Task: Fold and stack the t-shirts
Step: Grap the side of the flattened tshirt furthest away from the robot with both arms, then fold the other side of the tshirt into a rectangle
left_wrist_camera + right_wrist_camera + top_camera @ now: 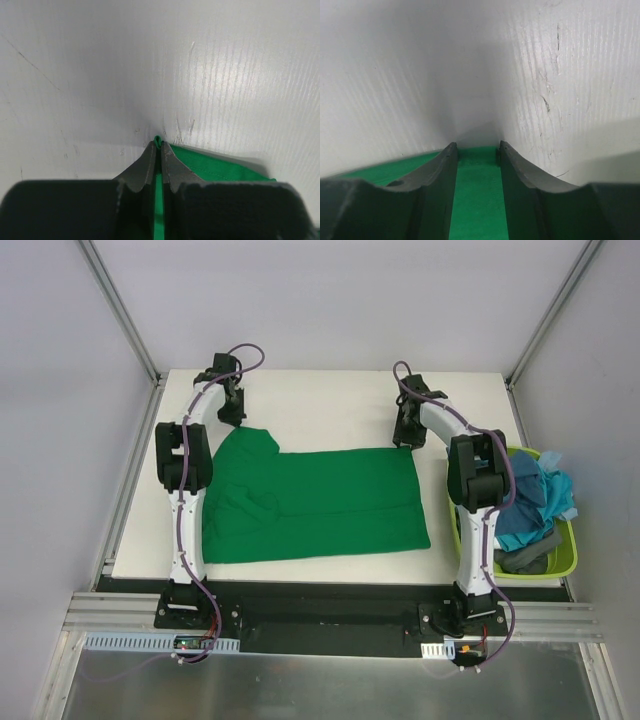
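top external: green t-shirt point(320, 505) on white tbl point(330, 405)

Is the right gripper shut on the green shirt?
No, the right gripper is open, with the green t-shirt visible in the gap.

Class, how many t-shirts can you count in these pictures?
3: a green shirt spread on the table; a teal shirt and a turquoise shirt heaped in the basket. Grey cloth beneath may be another; more could be hidden.
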Robot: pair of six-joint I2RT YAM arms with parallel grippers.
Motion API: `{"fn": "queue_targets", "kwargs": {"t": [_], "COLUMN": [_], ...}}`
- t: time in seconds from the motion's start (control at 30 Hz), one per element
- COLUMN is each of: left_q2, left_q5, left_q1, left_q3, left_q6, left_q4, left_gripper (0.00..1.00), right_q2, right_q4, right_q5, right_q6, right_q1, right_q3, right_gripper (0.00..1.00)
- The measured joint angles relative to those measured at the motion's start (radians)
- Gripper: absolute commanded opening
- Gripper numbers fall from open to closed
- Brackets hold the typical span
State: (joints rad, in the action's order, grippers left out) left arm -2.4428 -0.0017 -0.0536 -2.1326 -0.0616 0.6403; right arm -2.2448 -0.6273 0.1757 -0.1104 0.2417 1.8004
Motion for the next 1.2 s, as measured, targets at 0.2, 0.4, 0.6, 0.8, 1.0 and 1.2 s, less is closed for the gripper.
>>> {"fn": "queue_targets", "kwargs": {"t": [0.2,0.4,0.6,0.8,1.0,1.2], "left_q2": [0.008,0.014,0.083,0.283,0.637,0.964], "left_q5": [-0.011,-0.05,-0.029,-0.035,-0.025,-0.009], "left_q1": [-0.007,-0.019,-0.026,-0.056,-0.09,-0.093], "left_q3": [0.017,0.023,0.121,0.332,0.717,1.069], "left_q6": [0.002,-0.002,-0.043,-0.084,-0.137,-0.215], "left_q4": [-0.017,-0.023,-0.031,-0.056,-0.175,-0.268], "left_gripper": [0.0,0.0,0.0,0.0,0.0,0.0], "right_q2": [0.016,0.03,0.12,0.272,0.421,0.544], "right_q4": [0.029,0.059,0.142,0.208,0.284,0.331], "right_q5": [0.0,-0.021,-0.096,-0.207,-0.308,-0.348], "right_q6": [0.006,0.051,0.095,0.127,0.142,0.151], "right_q1": [-0.002,-0.006,-0.011,-0.011,-0.007,0.007], "right_q3": [-0.032,-0.055,-0.195,-0.354,-0.502,-0.649], "right_gripper": [0.12,0.01,0.01,0.01,0.01,0.01]}}
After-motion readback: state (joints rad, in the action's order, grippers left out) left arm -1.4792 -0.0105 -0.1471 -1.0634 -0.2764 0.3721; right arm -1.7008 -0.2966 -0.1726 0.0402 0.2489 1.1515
